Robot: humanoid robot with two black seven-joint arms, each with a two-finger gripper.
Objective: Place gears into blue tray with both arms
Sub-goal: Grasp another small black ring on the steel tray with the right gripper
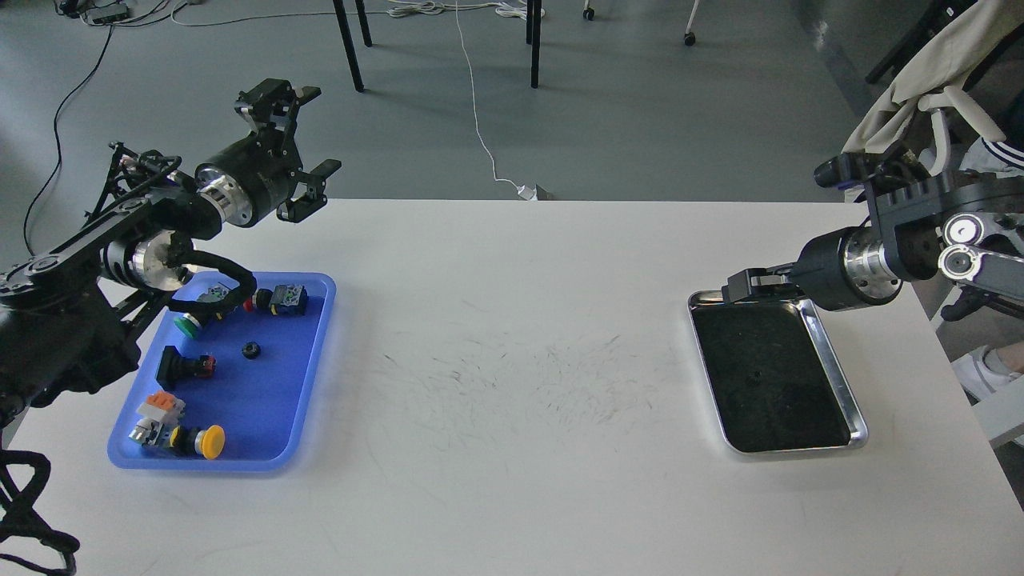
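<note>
One gear (251, 349) lies flat on the floor of the blue tray (308, 384), near its middle, a tiny black toothed ring with a centre hole, apart from the push-button switches around it: a green-capped one (192, 322), a red-and-black one (280, 298), a black one (182, 366), and a yellow-capped one (200, 441) beside an orange-and-grey block (158, 406). On the steel tray (858, 416) at our right, whose dark floor swallows detail, we make out only a small speck (754, 374) that may be another gear; we cannot tell for sure. Our left tool (300, 148) hovers above the far edge of the tabletop (512, 448), beyond the blue tray, its fingers spread apart and holding nothing. Our right tool (730, 290) reaches over the far left corner of the steel tray; it shows dark and nearly end-on, so we cannot tell whether its fingers are apart or together. We judge the step in hand to be a pick from the steel tray. To do it well, we should come straight down over the speck, close on the ring's outer rim with the fingertips low, and lift clear of the raised steel rim before crossing towards the blue tray.
</note>
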